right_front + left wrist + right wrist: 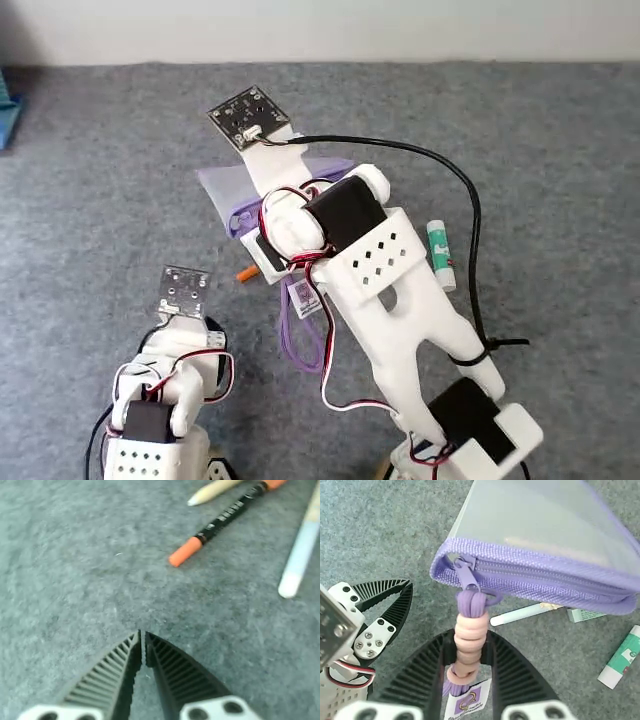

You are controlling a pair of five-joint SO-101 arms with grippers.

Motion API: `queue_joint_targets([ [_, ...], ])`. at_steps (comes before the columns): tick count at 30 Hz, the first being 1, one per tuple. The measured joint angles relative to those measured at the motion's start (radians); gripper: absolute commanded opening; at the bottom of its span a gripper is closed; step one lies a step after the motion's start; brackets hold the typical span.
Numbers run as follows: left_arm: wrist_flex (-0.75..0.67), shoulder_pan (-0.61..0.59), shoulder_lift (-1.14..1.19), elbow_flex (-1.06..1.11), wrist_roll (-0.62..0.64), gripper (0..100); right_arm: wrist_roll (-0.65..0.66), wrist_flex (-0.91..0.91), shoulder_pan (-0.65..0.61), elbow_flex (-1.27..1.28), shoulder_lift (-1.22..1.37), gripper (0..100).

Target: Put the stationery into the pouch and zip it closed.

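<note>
The lilac pouch [545, 530] hangs above the grey mat, its zip slider [466, 575] at one corner. A purple cord with pink beads [469, 630] hangs from the slider, and my right gripper [467, 640] is shut on it. In the high view the right arm [390, 290] stretches over the pouch [225, 185]. My left gripper [142, 636] is shut and empty, low over the mat. Beyond it lie an orange-capped black pen [200, 542], a pencil [215, 489] and a white pen [300, 555]. The white pen [520, 615] pokes out from under the pouch.
A green-and-white glue stick [440, 256] lies on the mat beside the right arm, also seen as the glue stick [620, 660]. The left arm [165, 385] sits at the near left. Open mat extends to the far left and far right.
</note>
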Motion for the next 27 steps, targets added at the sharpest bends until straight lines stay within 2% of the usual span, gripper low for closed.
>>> queue_joint_targets([
  [3,0.000,-0.038,0.000,-0.068,-0.035,22,0.000,0.000,0.000,0.000,0.000,0.8],
  [6,-0.003,-0.091,0.000,-0.180,0.046,33,0.000,0.000,0.000,0.000,0.000,0.8],
  [8,-0.003,-0.104,-0.002,-0.239,0.107,35,0.000,0.000,0.000,0.000,0.000,0.8],
  [13,0.020,-0.081,0.000,-0.368,0.229,35,0.000,0.002,0.000,0.000,0.000,0.8],
  [19,-0.025,0.051,-0.002,-0.456,0.311,33,0.002,0.002,0.002,0.000,-0.003,0.8],
  [23,-0.097,0.060,-0.002,-0.456,0.327,25,0.000,0.002,0.002,0.000,-0.015,0.8],
  [27,-0.180,0.014,-0.015,-0.446,0.330,22,0.000,0.002,-0.002,0.000,-0.017,0.8],
])
